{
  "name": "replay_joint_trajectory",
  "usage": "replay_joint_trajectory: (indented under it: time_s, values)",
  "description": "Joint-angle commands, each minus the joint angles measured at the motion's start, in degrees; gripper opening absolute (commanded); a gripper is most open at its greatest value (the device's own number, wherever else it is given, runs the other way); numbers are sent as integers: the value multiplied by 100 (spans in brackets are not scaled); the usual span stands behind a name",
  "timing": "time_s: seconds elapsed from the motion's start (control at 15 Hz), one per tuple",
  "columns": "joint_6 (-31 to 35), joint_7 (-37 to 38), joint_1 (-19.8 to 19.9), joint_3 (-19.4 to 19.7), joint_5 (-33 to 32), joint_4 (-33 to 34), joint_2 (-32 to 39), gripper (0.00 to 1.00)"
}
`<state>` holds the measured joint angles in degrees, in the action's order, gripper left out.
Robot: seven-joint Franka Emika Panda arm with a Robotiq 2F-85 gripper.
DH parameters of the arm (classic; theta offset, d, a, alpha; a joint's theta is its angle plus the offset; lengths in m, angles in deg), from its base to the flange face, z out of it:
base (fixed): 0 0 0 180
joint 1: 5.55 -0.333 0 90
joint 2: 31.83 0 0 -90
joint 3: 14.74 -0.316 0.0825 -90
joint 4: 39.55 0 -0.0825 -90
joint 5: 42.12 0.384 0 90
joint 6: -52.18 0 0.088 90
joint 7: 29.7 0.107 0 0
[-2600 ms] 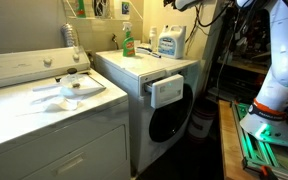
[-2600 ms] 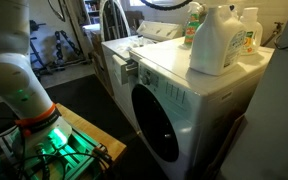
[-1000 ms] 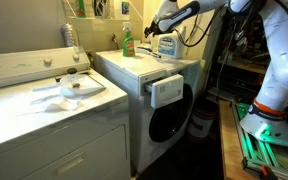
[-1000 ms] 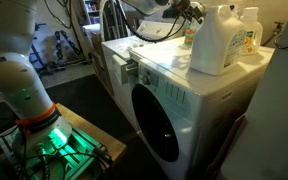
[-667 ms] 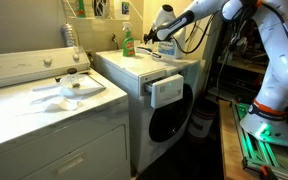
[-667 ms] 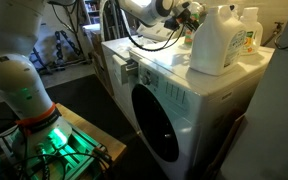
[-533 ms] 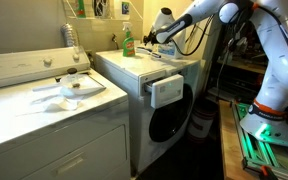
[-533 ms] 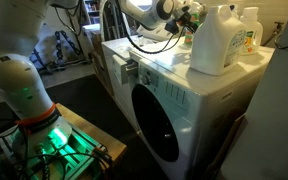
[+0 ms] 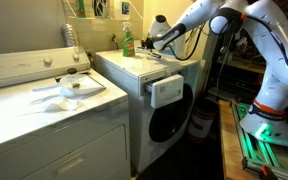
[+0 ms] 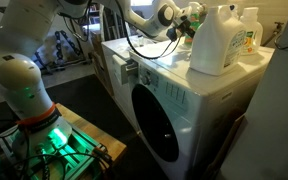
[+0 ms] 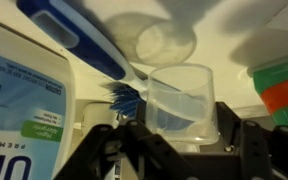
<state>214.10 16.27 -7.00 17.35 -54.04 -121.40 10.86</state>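
Plastic cup [image 11: 180, 100] seems light, thin and easy to crush; hold it gently by the side wall. Gripper [image 11: 179, 138] fingers stand apart on both sides.

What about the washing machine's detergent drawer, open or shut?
Open. In both exterior views the detergent drawer sticks out beyond the front of the washing machine.

We log a laundry room: white front-load washer [image 9: 166, 110] at centre, white front-door dryer [image 9: 54, 130] left of it, dark floor [image 10: 89, 105], pale wall [image 9: 19, 25] far behind.
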Motion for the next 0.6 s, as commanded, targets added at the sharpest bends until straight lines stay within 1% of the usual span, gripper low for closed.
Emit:
replay_joint_trajectory:
  time_s: [0.0, 0.07, 0.13, 0.27, 0.33, 0.4, 0.53]
  values:
    - [52, 398, -231, 370, -116, 276, 397, 45]
    - [54, 432, -275, 429, -114, 307, 454, 46]
    - [46, 415, -303, 460, -116, 326, 479, 88]
    - [21, 361, -345, 512, -112, 361, 492, 93]
    - [-22, 246, -347, 478, -110, 315, 414, 98]
    - [-79, 112, -336, 403, -96, 253, 305, 100]
    - [-162, -116, -381, 404, -159, 129, 91, 100]
